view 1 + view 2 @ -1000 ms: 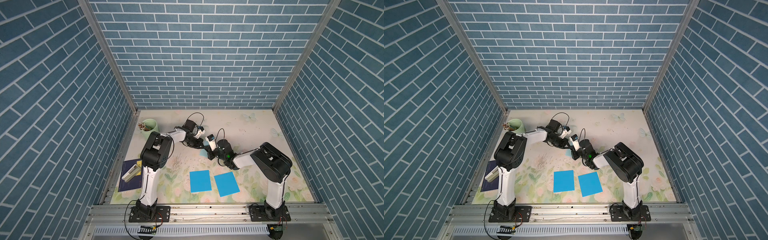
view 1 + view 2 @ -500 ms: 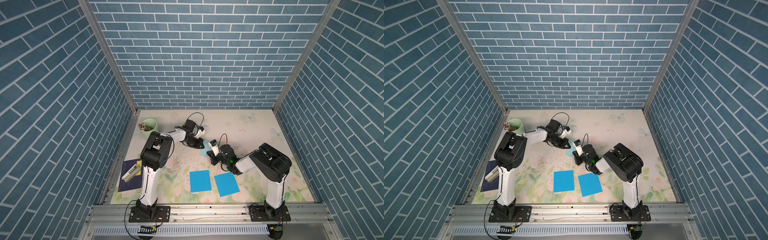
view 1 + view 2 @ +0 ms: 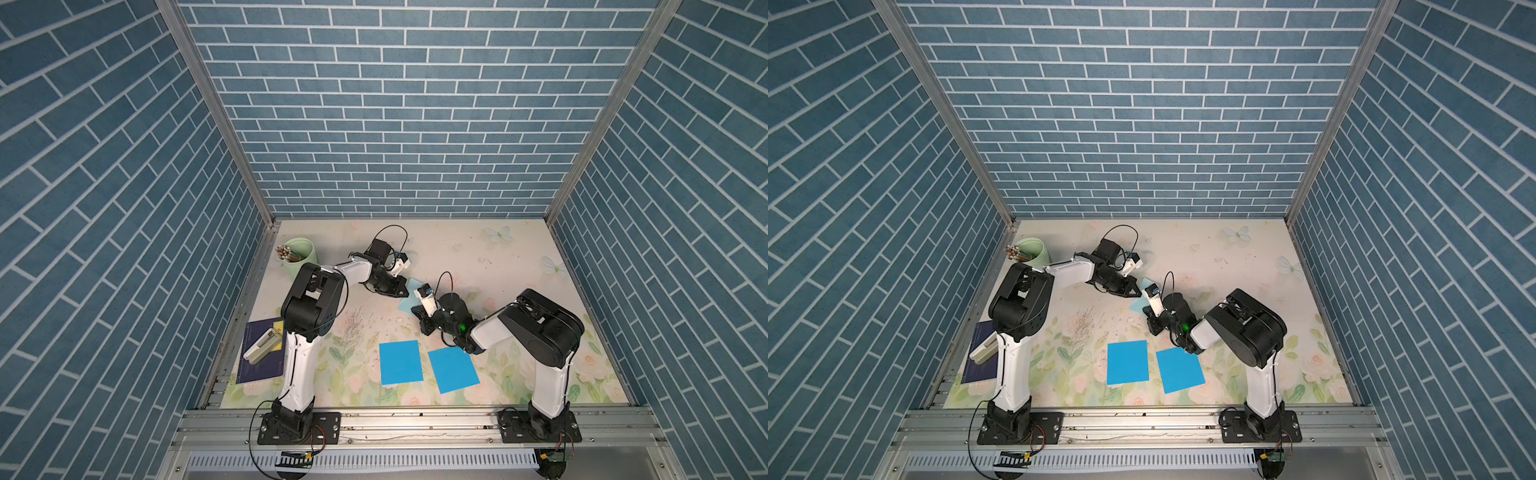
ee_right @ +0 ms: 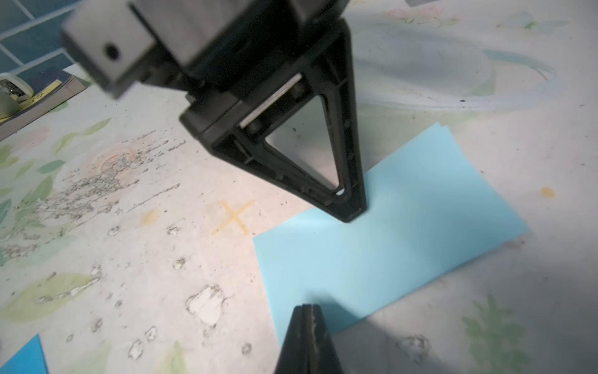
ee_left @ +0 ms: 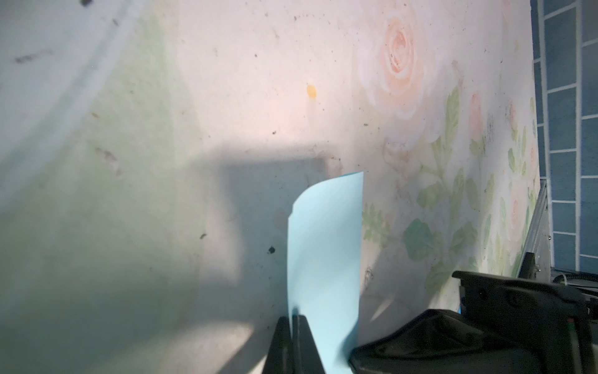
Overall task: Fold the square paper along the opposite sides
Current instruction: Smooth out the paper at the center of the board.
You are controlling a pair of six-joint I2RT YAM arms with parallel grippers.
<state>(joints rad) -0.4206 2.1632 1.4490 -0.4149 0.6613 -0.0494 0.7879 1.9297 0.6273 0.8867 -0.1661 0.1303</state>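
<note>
The light blue paper [image 4: 404,226] lies folded double on the flowered table, its two layers slightly offset at the far corner. In both top views only slivers of the paper [image 3: 413,286] [image 3: 1146,284] show between the arms. My left gripper [image 5: 293,319] is shut, and the paper's [image 5: 326,243] long edge runs into the seam between its fingers; that edge curls at its far corner. From the right wrist, the left gripper [image 4: 351,217] stands steeply on that edge. My right gripper [image 4: 307,307] is shut and empty, its tip over the paper's near corner.
Two darker blue sheets [image 3: 400,362] [image 3: 453,369] lie flat near the front, just before the right arm's elbow. A green cup of pencils [image 3: 300,257] stands at the back left. A dark book with a white stapler [image 3: 262,351] lies by the left arm's base.
My right gripper has drawn back along the paper toward the front, away from the left gripper. The left gripper has stayed at the paper's edge.
</note>
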